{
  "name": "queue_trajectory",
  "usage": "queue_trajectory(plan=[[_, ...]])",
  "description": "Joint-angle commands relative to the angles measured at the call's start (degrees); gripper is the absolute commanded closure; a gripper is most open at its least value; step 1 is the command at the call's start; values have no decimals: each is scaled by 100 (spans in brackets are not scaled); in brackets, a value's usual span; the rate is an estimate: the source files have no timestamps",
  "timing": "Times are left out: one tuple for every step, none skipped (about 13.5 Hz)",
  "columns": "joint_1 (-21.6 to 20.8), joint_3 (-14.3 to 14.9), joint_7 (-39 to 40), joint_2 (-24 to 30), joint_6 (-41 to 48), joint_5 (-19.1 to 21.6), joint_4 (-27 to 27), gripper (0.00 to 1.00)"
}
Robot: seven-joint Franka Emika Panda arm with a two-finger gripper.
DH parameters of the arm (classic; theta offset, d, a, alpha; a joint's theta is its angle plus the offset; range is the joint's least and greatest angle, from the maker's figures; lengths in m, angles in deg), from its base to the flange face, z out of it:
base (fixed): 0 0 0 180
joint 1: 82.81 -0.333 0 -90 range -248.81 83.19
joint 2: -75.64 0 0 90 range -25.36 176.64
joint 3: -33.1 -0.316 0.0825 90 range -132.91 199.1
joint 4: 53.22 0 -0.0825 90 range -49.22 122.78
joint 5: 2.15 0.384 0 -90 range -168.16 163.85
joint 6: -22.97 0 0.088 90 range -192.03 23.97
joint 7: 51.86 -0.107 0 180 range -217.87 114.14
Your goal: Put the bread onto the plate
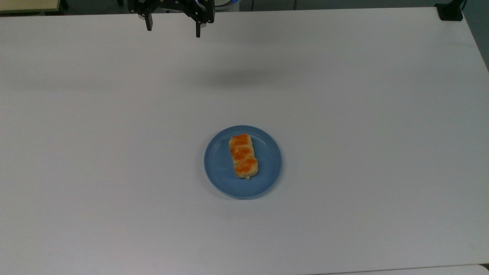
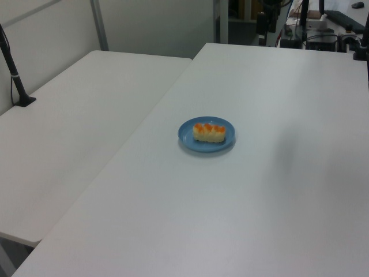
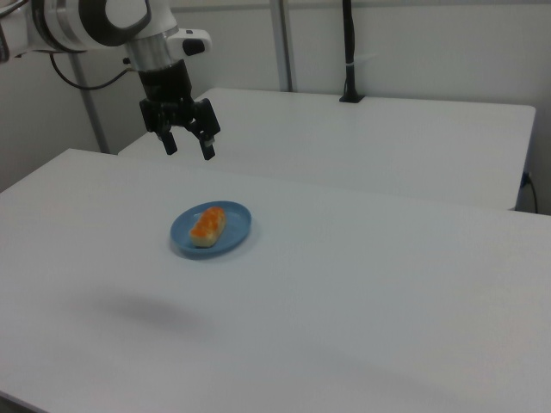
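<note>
The bread [image 1: 243, 155], a pale-tan oblong bun with three orange-brown lumps, lies on the light-blue plate [image 1: 219, 164] near the middle of the white table. It also appears as the bread [image 2: 209, 132] on the plate [image 2: 187, 137] in the left view, and as the bread [image 3: 207, 225] on the plate [image 3: 237, 228] in the right view. My gripper [image 1: 173, 31] hangs open and empty high above the table, at the top view's upper edge, far from the plate. In the right view the gripper [image 3: 189, 148] is above and to the left of the plate.
A second white table [image 2: 75, 115] adjoins on the left view's left, with a black post [image 2: 14, 72] on it. A black block [image 1: 450, 11] sits at the top view's upper right corner. Cluttered equipment [image 2: 323, 29] stands beyond the table's far end.
</note>
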Motion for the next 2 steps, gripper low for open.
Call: queue_trajectory(plan=[[27,-7,100,156,14,97,161,0],[36,-7,100,156,14,97,161,0]])
